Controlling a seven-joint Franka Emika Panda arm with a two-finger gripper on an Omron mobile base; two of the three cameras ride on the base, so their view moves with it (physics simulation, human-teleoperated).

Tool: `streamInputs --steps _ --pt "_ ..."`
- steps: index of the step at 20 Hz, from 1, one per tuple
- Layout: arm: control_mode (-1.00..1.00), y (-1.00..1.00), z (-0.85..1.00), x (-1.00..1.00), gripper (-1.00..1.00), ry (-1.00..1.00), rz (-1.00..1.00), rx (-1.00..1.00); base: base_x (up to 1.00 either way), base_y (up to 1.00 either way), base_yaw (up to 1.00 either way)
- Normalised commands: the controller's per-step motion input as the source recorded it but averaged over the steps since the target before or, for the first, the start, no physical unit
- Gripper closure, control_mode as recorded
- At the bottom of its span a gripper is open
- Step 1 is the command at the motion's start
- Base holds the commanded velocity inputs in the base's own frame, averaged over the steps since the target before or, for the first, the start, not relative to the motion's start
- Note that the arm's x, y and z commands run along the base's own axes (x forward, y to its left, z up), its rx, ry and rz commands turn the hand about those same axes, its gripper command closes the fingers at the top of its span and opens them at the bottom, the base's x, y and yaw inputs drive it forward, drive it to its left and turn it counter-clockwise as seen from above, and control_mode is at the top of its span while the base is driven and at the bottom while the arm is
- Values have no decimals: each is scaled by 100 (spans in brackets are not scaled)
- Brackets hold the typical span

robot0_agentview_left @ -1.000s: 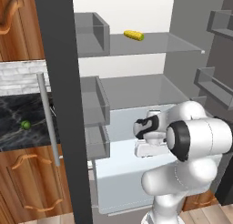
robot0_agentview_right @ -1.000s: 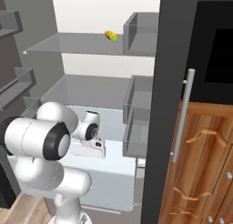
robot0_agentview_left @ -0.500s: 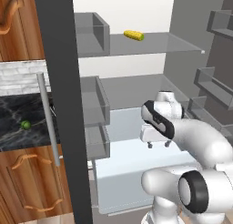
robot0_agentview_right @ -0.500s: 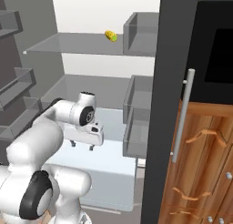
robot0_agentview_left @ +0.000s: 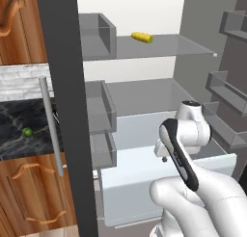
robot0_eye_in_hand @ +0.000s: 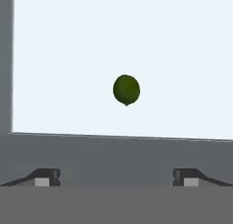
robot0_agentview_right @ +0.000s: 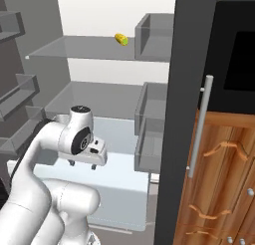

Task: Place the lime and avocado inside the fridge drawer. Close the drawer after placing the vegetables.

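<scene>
Avocado (robot0_eye_in_hand: pixel 126 89), dark olive and rounded, lies alone on the pale floor of the fridge drawer (robot0_eye_in_hand: pixel 113 45) in the hand view, with the two finger tips standing far apart at the bottom of that view and nothing between them. We read the gripper (robot0_agentview_right: pixel 82 163) as spread wide and empty. The right base view shows it from the side, hanging over the open drawer (robot0_agentview_right: pixel 119 186), its two short fingers pointing down. In the left base view the white arm covers most of the hand, but that view alone gives us the lime (robot0_agentview_left: pixel 27 132), a small bright green ball resting on the dark marble counter (robot0_agentview_left: pixel 19 127), well apart from the drawer (robot0_agentview_left: pixel 130 183) and beyond the dark fridge side panel (robot0_agentview_left: pixel 65 111).

Compared with half a second earlier, the hand has turned and the arm has folded lower across the foreground; a second ago the jaws stood narrower.

Corn cob (robot0_agentview_left: pixel 142 37), yellow, lies on the upper glass shelf (robot0_agentview_left: pixel 164 47). Grey door bins (robot0_agentview_right: pixel 154 124) stand beside the drawer, and a wooden cabinet (robot0_agentview_right: pixel 219 189) flanks the fridge.
</scene>
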Motion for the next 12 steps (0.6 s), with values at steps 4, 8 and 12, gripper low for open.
streamInputs --steps 4,8,12 --pt "100 0 -5 -25 -100 -1 0 0 -75 14 2" --pt "100 0 0 0 -100 0 0 0 -100 71 6" --pt "100 0 0 0 -100 0 0 0 -21 28 0"
